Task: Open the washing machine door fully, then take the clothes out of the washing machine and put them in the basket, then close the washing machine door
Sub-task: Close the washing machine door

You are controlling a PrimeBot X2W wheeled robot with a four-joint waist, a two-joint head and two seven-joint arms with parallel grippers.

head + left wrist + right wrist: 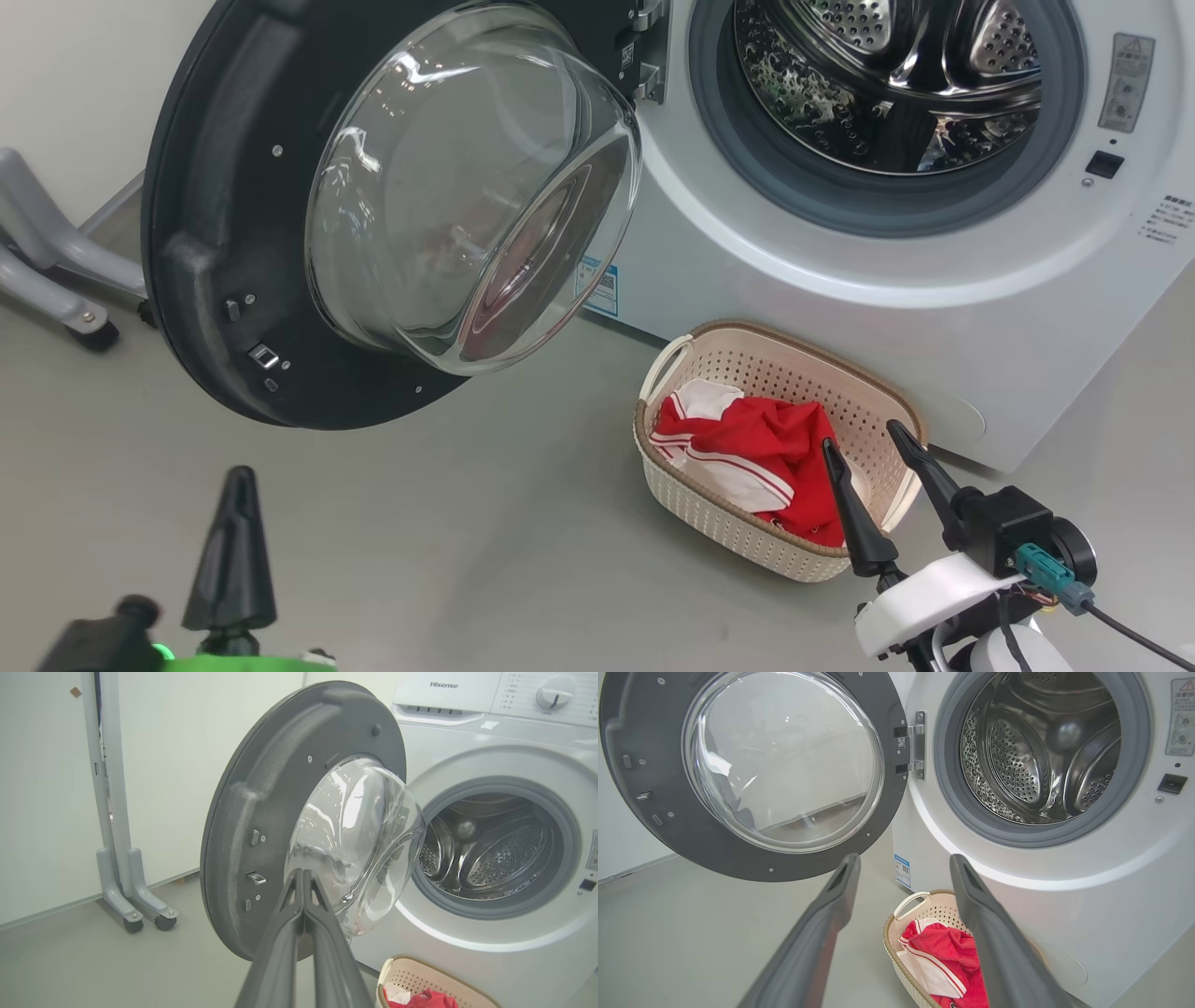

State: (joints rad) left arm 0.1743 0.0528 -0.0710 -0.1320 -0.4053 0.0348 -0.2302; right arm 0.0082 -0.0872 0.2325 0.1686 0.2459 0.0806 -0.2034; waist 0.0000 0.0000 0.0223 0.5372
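Door [215,233] stands swung out to the left of the washer [840,308], held by the hinge [917,742] at the left edge of the opening, with its inner face and clear bowl [467,187] turned toward the robot. Inside the grey gasket [747,168], the perforated steel walls and ribs of the drum [887,75] are in plain view. Basket [709,523] sits on the grey floor [467,541] just beside the washer front, below the opening and to the right of the door's lower edge. Clothes [756,448], red with white striped panels, lie bunched inside it. Left gripper [302,872] has its fingers pressed together with nothing between them. In the left wrist view they point at the lower part of the bowl, so the door lies between this gripper and the drum. Right gripper [860,434] has its fingers spread wide and holds nothing. In the head view it sits over the right end of the basket. A blue sticker [602,289] is fixed low on the washer front behind the bowl. A grey wheeled stand [117,812] is parked against the wall to the left of the door, apart from it.
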